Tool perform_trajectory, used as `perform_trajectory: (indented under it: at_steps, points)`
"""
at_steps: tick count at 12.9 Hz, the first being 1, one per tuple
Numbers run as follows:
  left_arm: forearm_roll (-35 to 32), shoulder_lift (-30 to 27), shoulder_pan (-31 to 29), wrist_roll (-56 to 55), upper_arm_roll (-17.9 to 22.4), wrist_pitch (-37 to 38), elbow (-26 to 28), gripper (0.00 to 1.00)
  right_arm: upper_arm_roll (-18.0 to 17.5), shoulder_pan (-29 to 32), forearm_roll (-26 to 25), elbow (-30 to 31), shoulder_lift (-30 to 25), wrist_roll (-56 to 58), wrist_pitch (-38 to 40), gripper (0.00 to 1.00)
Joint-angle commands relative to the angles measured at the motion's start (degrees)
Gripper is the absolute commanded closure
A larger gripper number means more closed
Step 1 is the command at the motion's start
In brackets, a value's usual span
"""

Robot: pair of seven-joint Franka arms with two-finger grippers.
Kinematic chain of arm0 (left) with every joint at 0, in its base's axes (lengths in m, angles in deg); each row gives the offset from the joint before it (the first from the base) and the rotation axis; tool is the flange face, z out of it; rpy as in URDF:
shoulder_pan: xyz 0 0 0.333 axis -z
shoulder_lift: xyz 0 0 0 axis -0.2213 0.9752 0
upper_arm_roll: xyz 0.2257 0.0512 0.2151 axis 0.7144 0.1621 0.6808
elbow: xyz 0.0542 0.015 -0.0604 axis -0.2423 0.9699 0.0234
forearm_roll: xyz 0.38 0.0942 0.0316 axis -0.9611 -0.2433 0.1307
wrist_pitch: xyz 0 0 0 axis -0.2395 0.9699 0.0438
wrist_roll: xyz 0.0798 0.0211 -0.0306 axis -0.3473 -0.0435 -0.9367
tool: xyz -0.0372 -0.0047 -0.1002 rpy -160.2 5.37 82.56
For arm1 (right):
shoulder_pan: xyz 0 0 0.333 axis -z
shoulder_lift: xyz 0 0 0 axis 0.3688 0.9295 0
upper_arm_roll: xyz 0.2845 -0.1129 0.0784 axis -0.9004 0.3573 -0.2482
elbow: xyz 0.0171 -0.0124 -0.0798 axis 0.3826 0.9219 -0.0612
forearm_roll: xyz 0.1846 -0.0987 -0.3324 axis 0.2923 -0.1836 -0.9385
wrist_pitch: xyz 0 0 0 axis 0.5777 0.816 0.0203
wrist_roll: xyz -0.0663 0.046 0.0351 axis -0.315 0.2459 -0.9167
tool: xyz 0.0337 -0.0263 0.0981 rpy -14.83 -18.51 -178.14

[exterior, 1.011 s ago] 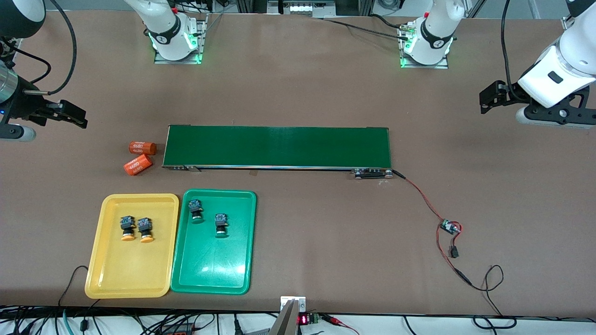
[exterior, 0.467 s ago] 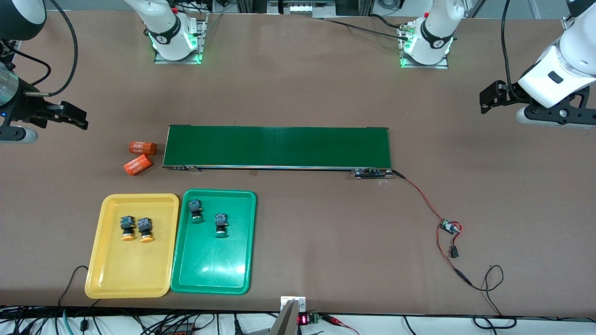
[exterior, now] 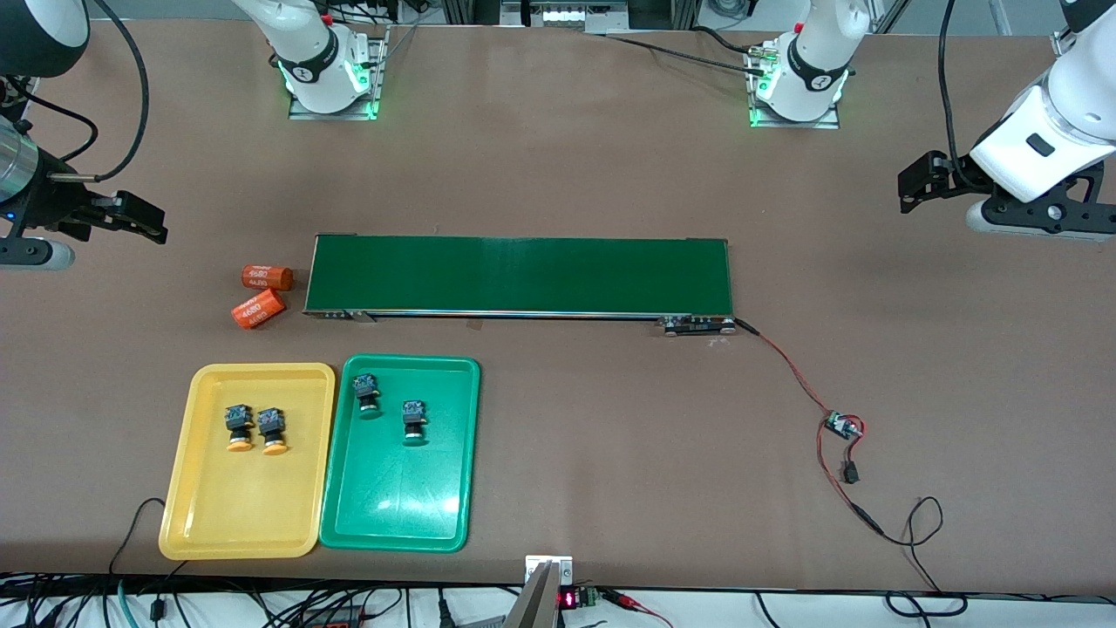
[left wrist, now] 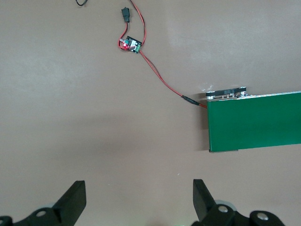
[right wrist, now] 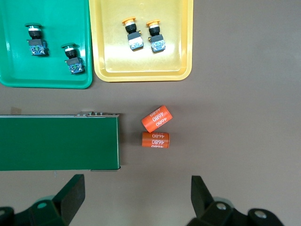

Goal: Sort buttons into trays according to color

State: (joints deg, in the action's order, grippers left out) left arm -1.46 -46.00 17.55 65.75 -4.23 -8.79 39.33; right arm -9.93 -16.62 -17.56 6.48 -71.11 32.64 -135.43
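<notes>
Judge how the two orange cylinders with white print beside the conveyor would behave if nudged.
The orange cylinders with white print lie on their sides on the flat table, so they would probably roll. They look rigid, unlikely to deform. Smooth round walls could slip between fingers.

So the left gripper (left wrist: pixel 136 200) hangs over bare brown table (left wrist: pixel 70 117) with its two dark fingers (left wrist: pixel 75 200) spread wide and nothing between them. One end of the dark-green conveyor belt (left wrist: pixel 254 122) pokes into view, with a small metal roller bracket (left wrist: pixel 225 92) at its corner. A thin red-and-black wire (left wrist: pixel 162 80) runs from that bracket across the table to a tiny circuit board (left wrist: pixel 130 44), then on to a little black connector (left wrist: pixel 125 14).
</notes>
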Motion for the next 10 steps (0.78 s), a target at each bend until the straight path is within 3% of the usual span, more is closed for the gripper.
perform_trajectory:
  at_steps: [1, 4, 10]
  points:
    - [-1.14, -0.04, 0.06, -0.31, -0.06, 1.24, -1.07, 0.0, -0.55, -0.01, 1.25, -1.77, 0.75, 0.27, 0.86, 0.0]
    - [-1.14, -0.04, 0.06, -0.31, -0.06, 1.24, -1.07, 0.0, -0.73, 0.16, 5.55, -1.77, 1.19, 0.36, 0.68, 0.0]
    - [-1.14, -0.04, 0.06, -0.31, -0.15, 1.24, -1.16, 0.0, -0.64, 0.25, 5.74, -1.77, 1.19, 0.27, 1.12, 0.0]
